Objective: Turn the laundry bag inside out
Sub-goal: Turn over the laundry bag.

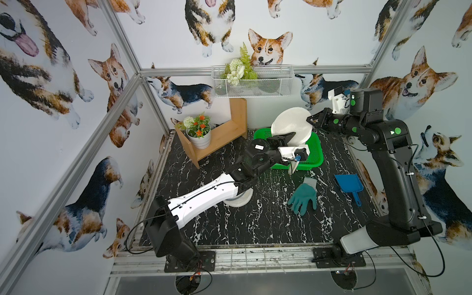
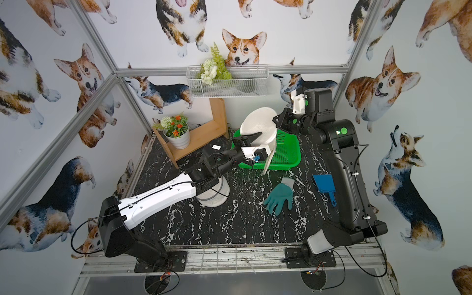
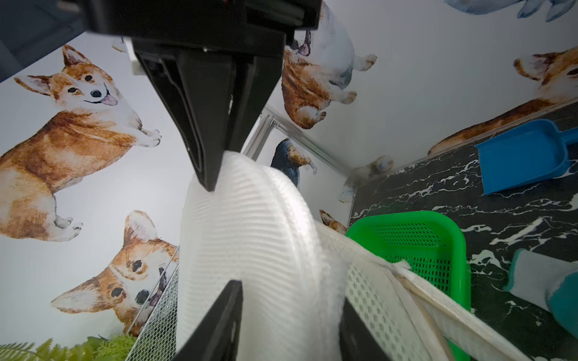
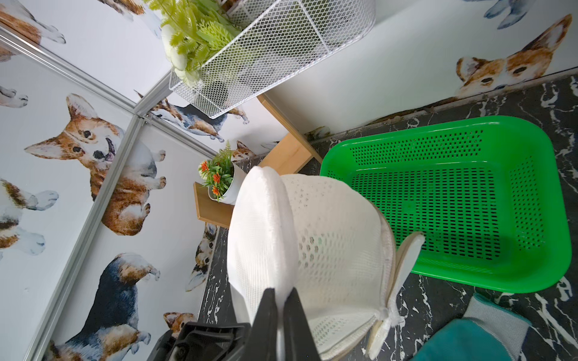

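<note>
1. The laundry bag (image 1: 291, 122) stands upright over the green basket (image 1: 306, 167), centre-right in both top views.
2. The right gripper (image 4: 283, 292) pinches its closed end.
3. The left gripper (image 3: 223, 234) straddles its edge; whether it grips is unclear.

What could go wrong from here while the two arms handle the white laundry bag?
The right gripper pinches only a thin edge of the laundry bag; a pull could slip it free. The left gripper, jaws apart around the bag, may clamp both layers. The hanging flap could snag the green basket.
</note>
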`<state>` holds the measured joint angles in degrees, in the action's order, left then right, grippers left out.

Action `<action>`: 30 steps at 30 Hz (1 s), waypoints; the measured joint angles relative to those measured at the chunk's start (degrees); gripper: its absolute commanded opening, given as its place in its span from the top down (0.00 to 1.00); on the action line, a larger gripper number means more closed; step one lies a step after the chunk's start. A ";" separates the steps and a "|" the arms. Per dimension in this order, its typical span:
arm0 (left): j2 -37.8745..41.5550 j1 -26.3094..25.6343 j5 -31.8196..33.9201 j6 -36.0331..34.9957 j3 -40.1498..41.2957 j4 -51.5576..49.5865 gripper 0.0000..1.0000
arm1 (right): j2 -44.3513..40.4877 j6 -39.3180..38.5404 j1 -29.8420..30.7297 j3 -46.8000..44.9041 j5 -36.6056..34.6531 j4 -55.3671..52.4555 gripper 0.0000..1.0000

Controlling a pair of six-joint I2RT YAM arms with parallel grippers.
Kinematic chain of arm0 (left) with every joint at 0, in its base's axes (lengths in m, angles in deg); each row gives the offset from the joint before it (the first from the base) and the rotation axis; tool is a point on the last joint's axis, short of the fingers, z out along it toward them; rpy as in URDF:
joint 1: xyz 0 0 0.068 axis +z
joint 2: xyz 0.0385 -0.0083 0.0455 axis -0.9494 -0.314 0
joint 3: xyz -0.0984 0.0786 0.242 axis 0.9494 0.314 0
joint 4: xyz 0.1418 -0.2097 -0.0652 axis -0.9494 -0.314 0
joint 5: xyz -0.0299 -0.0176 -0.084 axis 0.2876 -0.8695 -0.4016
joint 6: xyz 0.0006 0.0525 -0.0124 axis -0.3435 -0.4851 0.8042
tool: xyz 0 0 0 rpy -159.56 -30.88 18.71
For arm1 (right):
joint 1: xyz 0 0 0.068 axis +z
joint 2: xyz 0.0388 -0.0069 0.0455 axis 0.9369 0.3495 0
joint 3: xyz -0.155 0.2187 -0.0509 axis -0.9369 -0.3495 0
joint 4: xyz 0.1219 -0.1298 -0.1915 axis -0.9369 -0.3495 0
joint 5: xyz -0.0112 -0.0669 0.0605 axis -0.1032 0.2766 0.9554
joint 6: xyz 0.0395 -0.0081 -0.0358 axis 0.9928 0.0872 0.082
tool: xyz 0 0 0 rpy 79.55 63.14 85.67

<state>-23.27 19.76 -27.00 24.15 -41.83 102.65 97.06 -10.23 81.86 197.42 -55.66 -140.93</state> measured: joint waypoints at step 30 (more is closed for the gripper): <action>-6.75 7.54 -2.47 39.78 -29.88 -45.51 1.00 | -25.40 -21.59 -0.33 -41.16 -5.70 26.03 0.19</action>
<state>-30.02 27.30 -29.47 63.93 -71.70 57.14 71.66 -31.82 81.53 156.27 -61.37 -114.90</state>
